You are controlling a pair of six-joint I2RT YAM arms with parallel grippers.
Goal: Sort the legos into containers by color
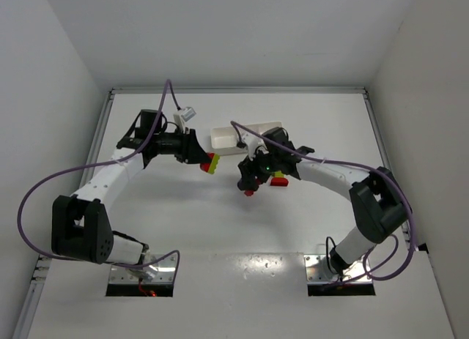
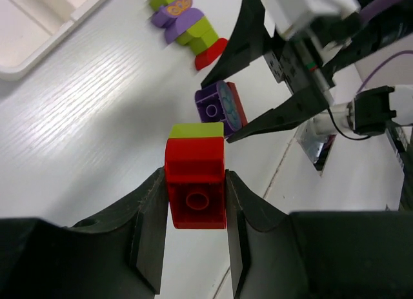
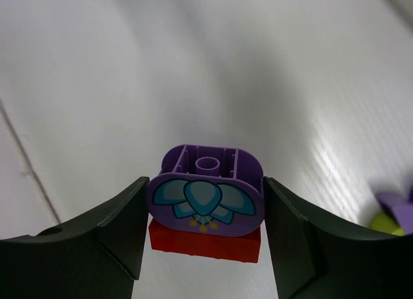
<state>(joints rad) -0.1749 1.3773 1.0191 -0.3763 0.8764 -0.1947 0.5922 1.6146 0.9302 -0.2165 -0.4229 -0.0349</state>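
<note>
While reaching inward over the white table (image 1: 220, 229), pinches a red brick (image 2: 195, 205) in the left gripper (image 2: 195, 183), with one of its fingers (image 2: 150, 228) pressed flat against each long side. Carries a yellow-green brick (image 2: 197, 130) stuck to the far end of that red one, out past the fingertips. Holds this pair clear of the surface, near the middle of the table in the top view and just left of the right gripper (image 1: 248, 184). Clasps in that right gripper a purple piece (image 3: 205, 195), rounded at its corners and printed with a blue-green flower, squeezed from both sides by the fingers (image 3: 113, 231). Bears a second red brick (image 3: 206, 246) joined to the purple piece, below it in the right wrist view. Gives no sure sign of contact between this second pair and the table. Points the two grippers toward each other, close but apart, with the purple piece just beyond the yellow-green brick in the left wrist view. Shows a loose clump (image 2: 184, 21) of yellow-green, purple and red lying on the table farther on, beyond the right gripper and touched by neither. Shows the tray (image 1: 223, 138) at the far side of the table, behind both grippers, white, long and partly covered by the right arm (image 1: 330, 170). Offers only one corner of it in the left wrist view.
</note>
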